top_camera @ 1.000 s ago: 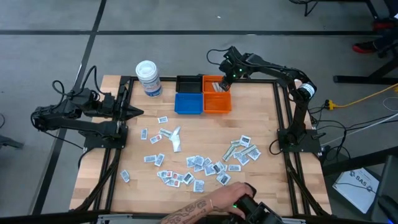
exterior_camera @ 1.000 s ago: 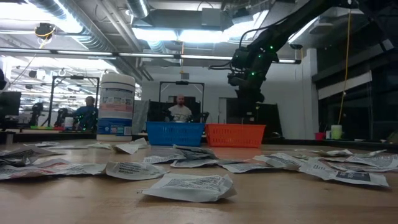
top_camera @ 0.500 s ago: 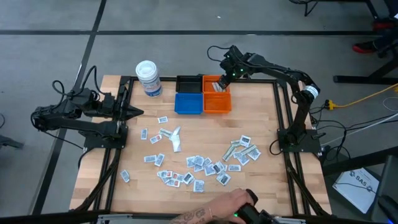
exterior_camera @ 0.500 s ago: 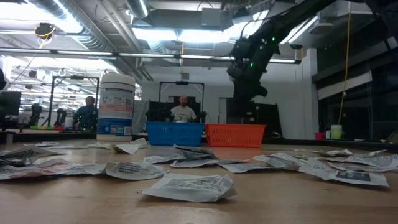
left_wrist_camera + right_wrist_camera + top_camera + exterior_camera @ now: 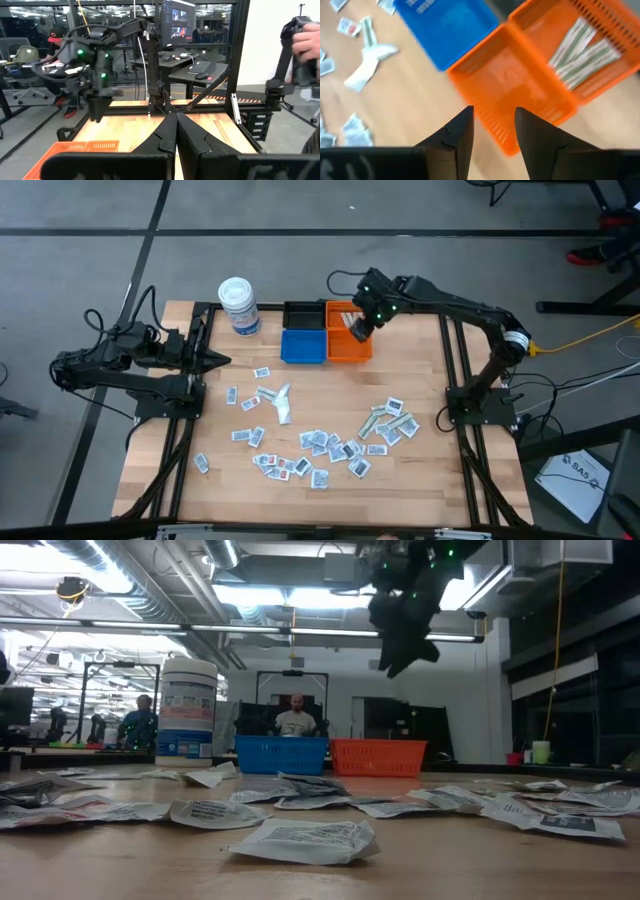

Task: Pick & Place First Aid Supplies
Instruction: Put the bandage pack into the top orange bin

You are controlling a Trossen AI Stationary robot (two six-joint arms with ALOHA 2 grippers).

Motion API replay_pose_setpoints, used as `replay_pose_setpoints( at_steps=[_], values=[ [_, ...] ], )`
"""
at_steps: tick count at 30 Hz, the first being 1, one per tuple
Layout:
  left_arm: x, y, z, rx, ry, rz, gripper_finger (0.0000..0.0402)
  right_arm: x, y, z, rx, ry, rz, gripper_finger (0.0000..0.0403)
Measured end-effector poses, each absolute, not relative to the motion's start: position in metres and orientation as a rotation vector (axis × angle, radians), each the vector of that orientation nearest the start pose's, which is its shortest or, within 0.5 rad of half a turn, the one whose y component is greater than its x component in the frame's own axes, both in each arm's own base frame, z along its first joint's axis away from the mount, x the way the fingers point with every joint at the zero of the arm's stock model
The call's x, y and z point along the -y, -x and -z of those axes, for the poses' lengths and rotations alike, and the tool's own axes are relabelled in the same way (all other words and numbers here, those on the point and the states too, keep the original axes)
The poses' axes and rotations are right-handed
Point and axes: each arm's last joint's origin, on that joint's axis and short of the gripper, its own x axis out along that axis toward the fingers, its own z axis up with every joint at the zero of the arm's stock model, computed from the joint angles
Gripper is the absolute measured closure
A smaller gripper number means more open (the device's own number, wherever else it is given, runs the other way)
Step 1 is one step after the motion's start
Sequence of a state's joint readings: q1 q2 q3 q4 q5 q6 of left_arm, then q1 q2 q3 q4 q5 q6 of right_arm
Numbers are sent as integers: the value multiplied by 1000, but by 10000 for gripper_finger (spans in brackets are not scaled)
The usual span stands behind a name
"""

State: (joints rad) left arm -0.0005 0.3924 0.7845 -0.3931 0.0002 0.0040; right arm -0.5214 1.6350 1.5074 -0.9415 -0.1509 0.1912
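A wooden worktop (image 5: 420,480) stands on a grey floor inside a black frame; the low view looks across it into a lit workshop where two seated people show small and hard to make out. Sachets (image 5: 320,445) lie scattered over the middle and toward 5 o'clock, many overlapping, their print too small to read. At 12 o'clock sit a black bin (image 5: 303,315), a blue bin (image 5: 303,346) and an orange bin (image 5: 349,346); a white tub (image 5: 239,306) stands at 11 o'clock. The right wrist view shows pale strips (image 5: 585,52) lying in the orange bin's far compartment. The right claw (image 5: 360,328) hangs above the orange bin, its fingers (image 5: 462,132) spread apart and empty; in the low view it is a dark shape cut off at the top edge. The left claw (image 5: 222,361) waits at 9 o'clock, fingers pressed together, holding nothing. A hand (image 5: 306,42) on a handle shows at the left wrist view's edge, partly cut off.
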Motion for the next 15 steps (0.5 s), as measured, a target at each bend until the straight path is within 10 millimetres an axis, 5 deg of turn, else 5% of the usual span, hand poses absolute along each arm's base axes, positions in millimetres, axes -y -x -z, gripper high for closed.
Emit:
replay_pose_setpoints(
  at_steps=[9, 15],
  values=[
    [0, -76, -353, -1, -4, 1, 398, 103, -286, -323, -1119, -573, 363, 260],
    [0, -76, -353, -1, -4, 1, 398, 62, -269, -314, -1193, -576, 314, 260]
  ],
)
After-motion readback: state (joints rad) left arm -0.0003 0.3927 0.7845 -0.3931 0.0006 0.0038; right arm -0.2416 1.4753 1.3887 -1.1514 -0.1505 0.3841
